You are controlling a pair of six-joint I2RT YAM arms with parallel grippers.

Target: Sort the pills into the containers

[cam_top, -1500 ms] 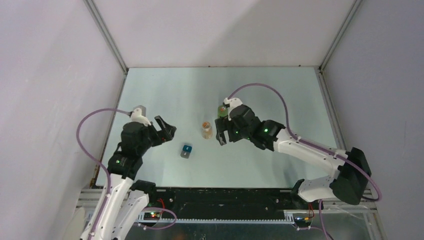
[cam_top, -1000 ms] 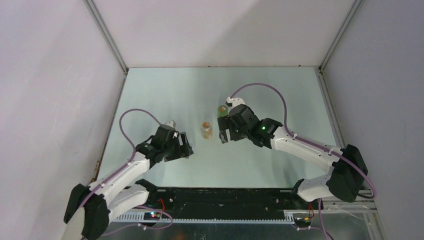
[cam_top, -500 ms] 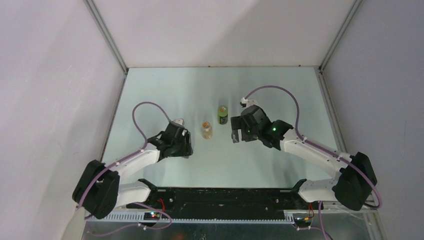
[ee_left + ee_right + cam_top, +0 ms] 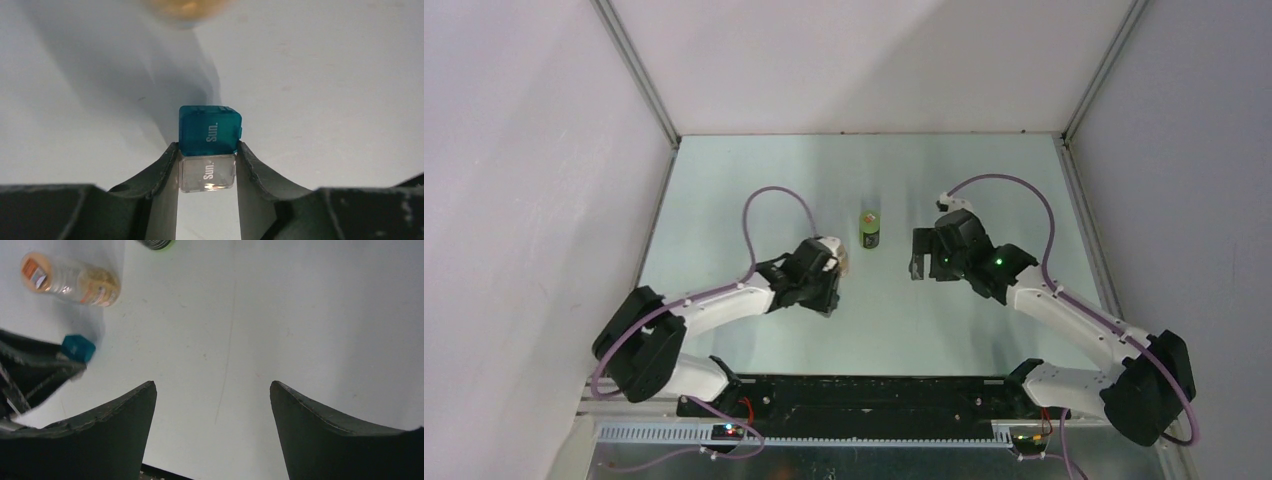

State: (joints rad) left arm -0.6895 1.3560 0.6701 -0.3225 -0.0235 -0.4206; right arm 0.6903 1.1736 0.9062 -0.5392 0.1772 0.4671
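L side: left fingers [image 4: 167, 167] pinched in on a tiny pill box [image 4: 210, 131], one finger touching each side of its clear bottom half. Blue-green lid on top, w/ "Sun." on both the lid and the clear part. Lid end sticking out past the fingertips, toward the far side. Very low over the bench [image 4: 724, 180]. Can't tell if lifted or resting on it. Left arm [image 4: 724, 300] stretched out long, reaching to about the middle of the bench.

Just past the pill box, on the far side: pale bottle [image 4: 70, 280] w/ orange top. Only a blurry bit of it at the top edge of the left wrist view. Close to the box but not touching. From above, mostly hidden behind the left fingers.

A bit farther and to the right: dark bottle [image 4: 870, 231] w/ lime-green top. Standing up, alone, touched by nothing, between the two arms.

R side: right fingers [image 4: 125, 415] spread wide apart. Holding nothing, touching nothing, only bare bench between them. Right of the dark bottle, near it but apart. Both bottles, the pill box and the left fingers off to one side in the right wrist view.
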